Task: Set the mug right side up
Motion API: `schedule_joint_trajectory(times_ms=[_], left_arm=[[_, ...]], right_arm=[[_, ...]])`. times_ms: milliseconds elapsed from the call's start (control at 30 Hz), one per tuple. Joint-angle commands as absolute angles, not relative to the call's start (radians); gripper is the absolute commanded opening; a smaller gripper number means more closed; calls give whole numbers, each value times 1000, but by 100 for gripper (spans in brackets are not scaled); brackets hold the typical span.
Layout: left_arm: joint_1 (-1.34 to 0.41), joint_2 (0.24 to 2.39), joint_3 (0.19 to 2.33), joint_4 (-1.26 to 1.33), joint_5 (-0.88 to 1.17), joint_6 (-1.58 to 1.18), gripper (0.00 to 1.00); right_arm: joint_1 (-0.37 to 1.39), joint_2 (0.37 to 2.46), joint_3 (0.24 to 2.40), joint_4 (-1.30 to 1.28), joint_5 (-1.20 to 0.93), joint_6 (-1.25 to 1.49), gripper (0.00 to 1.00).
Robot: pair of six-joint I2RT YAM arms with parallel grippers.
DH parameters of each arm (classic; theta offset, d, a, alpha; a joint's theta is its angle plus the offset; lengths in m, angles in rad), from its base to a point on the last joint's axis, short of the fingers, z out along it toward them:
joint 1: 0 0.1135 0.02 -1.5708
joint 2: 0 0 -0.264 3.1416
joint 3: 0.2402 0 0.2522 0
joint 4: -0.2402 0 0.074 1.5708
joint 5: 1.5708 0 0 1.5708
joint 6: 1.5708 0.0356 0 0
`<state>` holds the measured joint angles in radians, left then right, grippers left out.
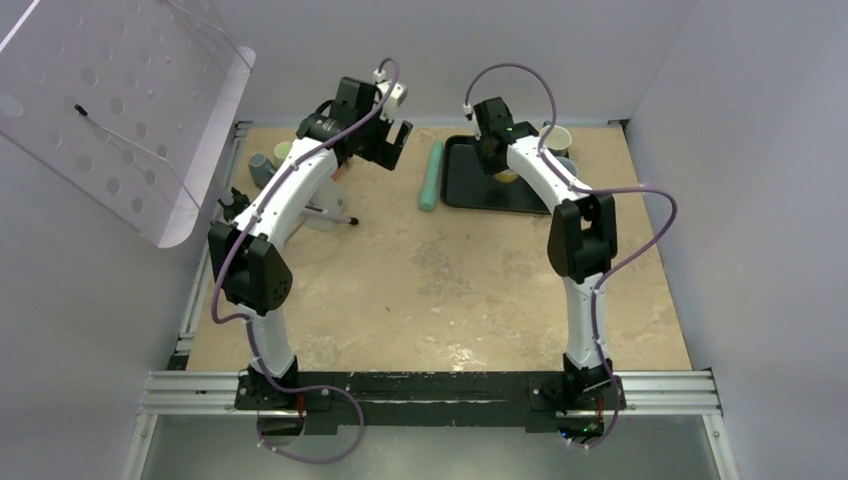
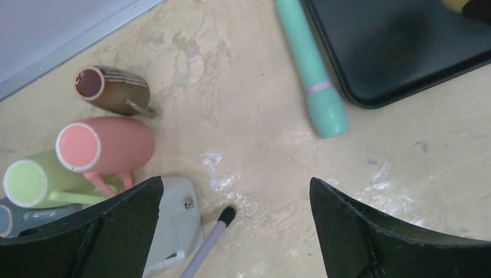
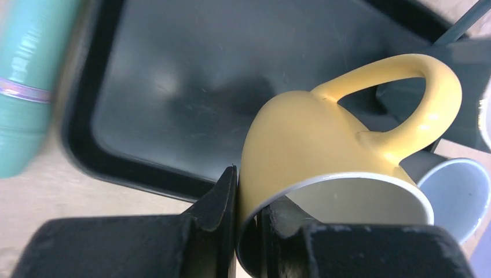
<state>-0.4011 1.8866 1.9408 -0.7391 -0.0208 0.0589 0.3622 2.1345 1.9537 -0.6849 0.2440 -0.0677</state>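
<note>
Pinching the wall of the yellow mug (image 3: 301, 139) at its rim, the right gripper (image 3: 248, 200) has one finger inside the mouth and one outside, jaws narrowed onto the ceramic. The right wrist view shows the mug tipped, its pale inside facing the camera and its handle at the upper right, over the black tray (image 3: 191, 87). Whether it touches the tray cannot be told from this angle. A grey-blue mug (image 3: 457, 197) sits just behind it, and a teal cylinder (image 3: 26, 75) lies outside the tray's left edge. From the top view the right arm covers nearly all of this: only a sliver of yellow shows under the wrist, a little right of the tray's middle. The left gripper (image 2: 234, 182) hangs with its jaws spread wide, holding nothing, above bare desk (image 1: 440, 290). Its wrist camera shows what the top view mostly hides under the left arm: a brown cup (image 2: 116, 90) lying on its side, a pink mug (image 2: 107, 145) and a green mug (image 2: 40, 182) also on their sides and touching each other, and a lilac-handled brush (image 2: 211, 237) beside a pale grey object (image 2: 176, 220).
</note>
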Motion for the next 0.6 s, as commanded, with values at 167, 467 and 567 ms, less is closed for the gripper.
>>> schedule_joint_trajectory(times_ms=[167,467,567], left_arm=[[-387,1839,1854,-772,-77,167,100],[-355,2022,2070,-904,-67,175,100],[-337,2079,2150,-910,-98,176,100]], right_arm=[[240,2234,2084,-917,214,-107,0],[210,2217,2040,-848,145,-124,28],[209,2188,2050,-833,142,-126,47]])
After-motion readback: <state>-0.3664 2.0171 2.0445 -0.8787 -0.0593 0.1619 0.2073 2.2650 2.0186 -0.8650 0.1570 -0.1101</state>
